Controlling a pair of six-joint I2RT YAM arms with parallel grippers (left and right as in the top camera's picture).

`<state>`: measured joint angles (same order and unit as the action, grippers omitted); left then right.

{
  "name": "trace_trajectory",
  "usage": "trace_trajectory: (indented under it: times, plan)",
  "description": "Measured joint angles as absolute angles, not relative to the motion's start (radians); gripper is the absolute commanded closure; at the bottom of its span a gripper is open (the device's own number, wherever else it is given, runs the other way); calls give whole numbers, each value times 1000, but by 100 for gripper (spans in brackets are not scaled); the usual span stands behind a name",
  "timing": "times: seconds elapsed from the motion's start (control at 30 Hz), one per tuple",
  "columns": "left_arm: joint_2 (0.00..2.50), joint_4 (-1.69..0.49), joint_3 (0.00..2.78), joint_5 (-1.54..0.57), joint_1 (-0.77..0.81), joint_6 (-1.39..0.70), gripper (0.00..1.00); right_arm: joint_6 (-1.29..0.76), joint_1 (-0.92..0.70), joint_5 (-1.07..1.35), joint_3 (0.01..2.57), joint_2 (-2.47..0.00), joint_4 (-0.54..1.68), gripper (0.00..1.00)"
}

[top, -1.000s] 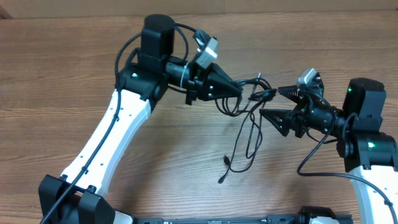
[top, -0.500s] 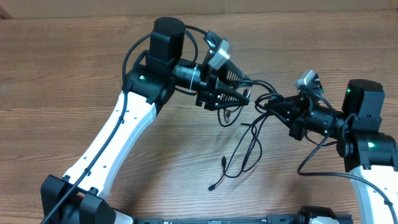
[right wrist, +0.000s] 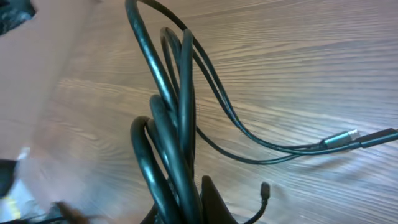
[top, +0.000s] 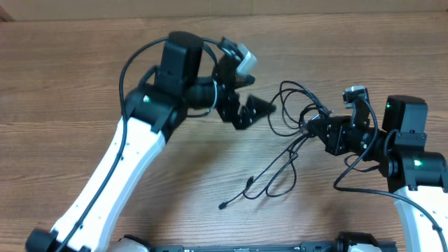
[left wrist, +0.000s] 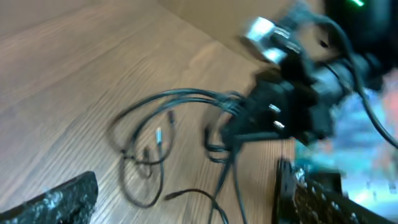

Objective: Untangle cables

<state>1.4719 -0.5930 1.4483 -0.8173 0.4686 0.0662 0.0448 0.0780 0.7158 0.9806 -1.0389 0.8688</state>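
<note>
Cables (top: 290, 150) sat right of table centre. The loops were bunched at the right gripper (top: 316, 129), and slack strands trailed toward the near edge. Two plug ends (top: 222, 206) hung free above the wood table (top: 70, 77).

Right gripper was clamped on the bundle. Its wrist view showed several strands packed together and running down between the fingers (right wrist: 214, 202). Left gripper (top: 257, 101) hung just beside the upper loops, not touching them, jaws wide with nothing between.

Progress, my read — early to middle. The tails were spread out and a couple of ends were loose, but the core was one tight clump with loops crossing each other. No cable lay separate from the rest. Left to do: grab a single strand with the free arm, pull it out of the clump, then repeat.

Hard to make out:
- The actual pinch point was cut off at the bottom of the right wrist frame.
- The crossings inside the clump were covered by the right gripper from above.
- I couldn't count how many cables there were.
- The left wrist view was motion-blurred — only rough loop shapes were readable there.
</note>
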Motion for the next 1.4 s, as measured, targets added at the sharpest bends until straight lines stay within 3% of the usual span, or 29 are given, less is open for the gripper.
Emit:
trace_trajectory:
  times: [0.37,0.53,0.6,1.07,1.4]
  plan:
    - [1427,-786,1448,-986,542,485,7,30,78,1093,979,-1039,762,96]
    - [1427,-786,1448,-1039,542,547,5,30,78,1231,979,-1039,696,96]
    - [1427,-786,1448,-1065,542,573,0,30,78,1291,979,-1039,678,96]
    - [1427,-680,1448,-1107,542,599,0,75,78,1417,979,-1039,667,96]
    - [1427,-626,1448,-1108,548,443,0,104,78,1425,979,-1039,667,96]
